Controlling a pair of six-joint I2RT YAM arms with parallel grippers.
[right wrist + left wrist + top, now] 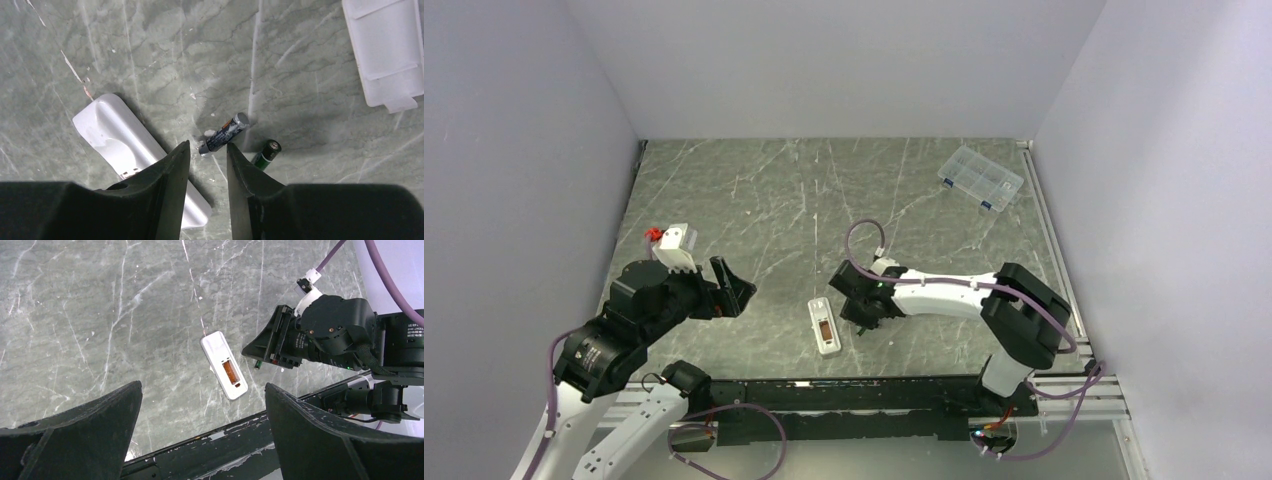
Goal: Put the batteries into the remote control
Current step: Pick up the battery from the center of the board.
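Note:
The remote control (824,326) lies face down on the table, its battery bay open and orange-brown inside; it also shows in the left wrist view (224,365) and the right wrist view (130,145). Two batteries lie on the table just right of it: a dark one (223,134) straight ahead of my right fingertips and a green one (266,152) beside the right finger. The green one's end also shows in the left wrist view (258,364). My right gripper (207,150) (861,312) hovers low over them, jaws narrowly apart and empty. My left gripper (202,387) (729,288) is wide open and empty, left of the remote.
A white battery cover (387,50) lies on the table beyond the batteries. A clear compartmented box (980,178) stands at the back right. A black rail (210,445) runs along the near table edge. Grey walls close in the left, back and right.

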